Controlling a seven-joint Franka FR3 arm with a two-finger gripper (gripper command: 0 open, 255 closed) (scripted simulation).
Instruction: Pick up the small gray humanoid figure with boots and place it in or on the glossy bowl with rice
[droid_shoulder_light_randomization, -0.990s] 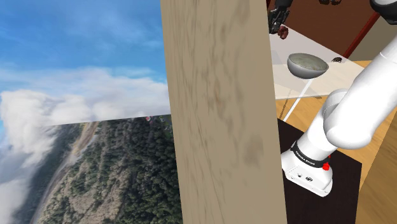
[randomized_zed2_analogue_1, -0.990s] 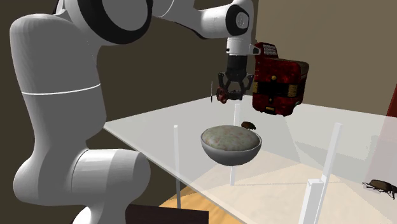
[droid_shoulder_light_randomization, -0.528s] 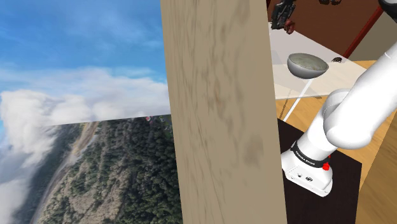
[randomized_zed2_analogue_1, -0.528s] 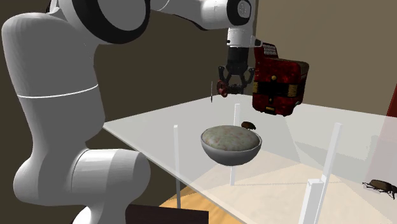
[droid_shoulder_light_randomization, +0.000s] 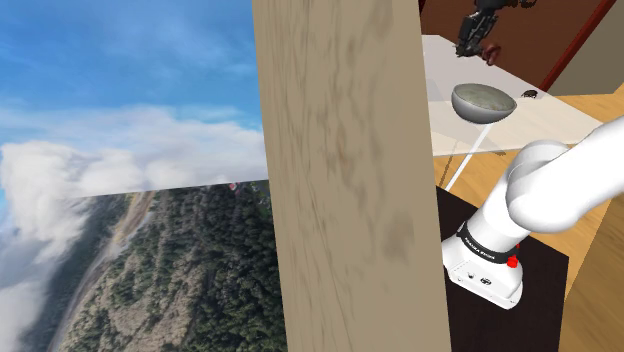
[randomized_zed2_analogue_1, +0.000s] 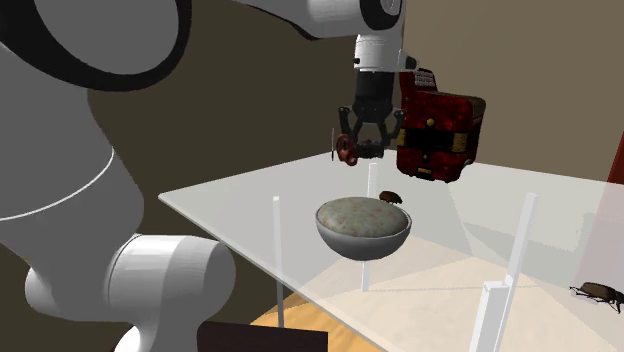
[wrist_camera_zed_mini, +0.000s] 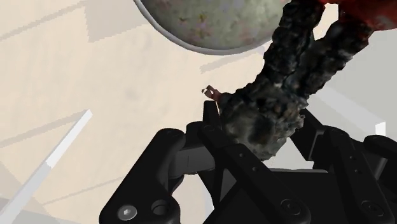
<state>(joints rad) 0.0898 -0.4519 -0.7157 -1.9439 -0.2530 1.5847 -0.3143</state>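
Gripper (randomized_zed2_analogue_1: 361, 148) hanging downward, fingers closed
The white arm (randomized_zed2_analogue_1: 60, 150) is arching above the gripper, wrist pointing down, black fingers (wrist_camera_zed_mini: 191, 147) clasping a dark gray figure (wrist_camera_zed_mini: 275, 105) between them.

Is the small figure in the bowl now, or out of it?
Out. The gripper clasps the figure in the air, higher than the bowl; the figure does not touch it.
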